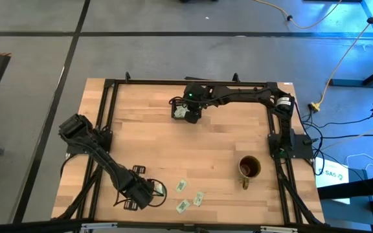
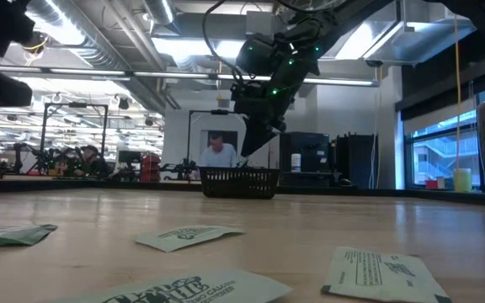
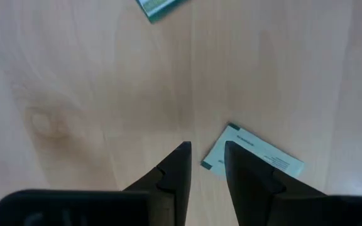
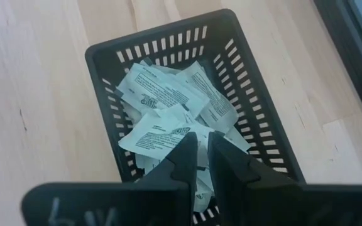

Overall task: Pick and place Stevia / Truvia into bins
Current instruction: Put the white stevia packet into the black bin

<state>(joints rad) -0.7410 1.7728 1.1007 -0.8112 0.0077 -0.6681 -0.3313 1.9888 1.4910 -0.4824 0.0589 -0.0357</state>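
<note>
Several pale green and white Stevia packets (image 1: 182,186) lie flat on the wooden table near its front edge. My left gripper (image 3: 206,150) points straight down low over them, open, with one end of a packet showing between its fingers. That packet (image 3: 256,158) lies mostly beyond one finger, and another (image 3: 159,6) lies farther off. At the far side, my right gripper (image 4: 202,143) hangs above the black slatted bin (image 4: 105,59), its fingers a narrow gap apart with nothing between them. The bin holds a heap of packets (image 4: 168,94).
A brownish-gold mug (image 1: 249,167) stands at the right, near the front. Black frame rails (image 1: 105,123) run along the table's left, far and right sides. Bare wood lies between the bin (image 1: 183,109) and the loose packets. People and benches show in the room behind.
</note>
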